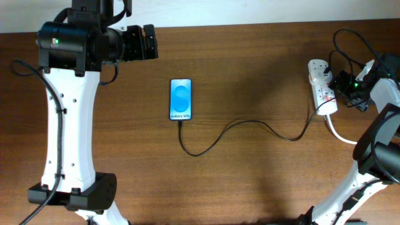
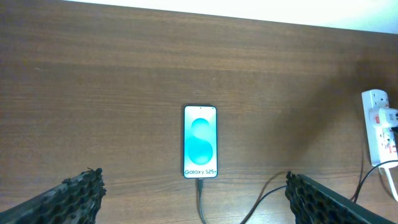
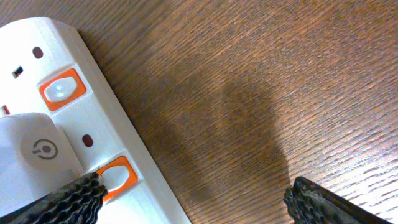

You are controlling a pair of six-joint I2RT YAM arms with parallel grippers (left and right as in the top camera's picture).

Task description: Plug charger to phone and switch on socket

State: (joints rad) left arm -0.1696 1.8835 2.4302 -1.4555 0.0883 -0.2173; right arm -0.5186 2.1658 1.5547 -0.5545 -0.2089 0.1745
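The phone lies flat mid-table, blue screen up; it also shows in the left wrist view. The thin black charger cable meets the phone's bottom edge and runs right to the white socket strip. My left gripper is open and empty, high above the table behind the phone. My right gripper is open over the strip. Its left fingertip sits at an orange-framed switch, beside a white adaptor block.
A second orange-framed switch sits further along the strip. The strip's thick white cord curves off toward the right arm's base. Thin black wires loop behind the strip. Bare wood lies between phone and strip.
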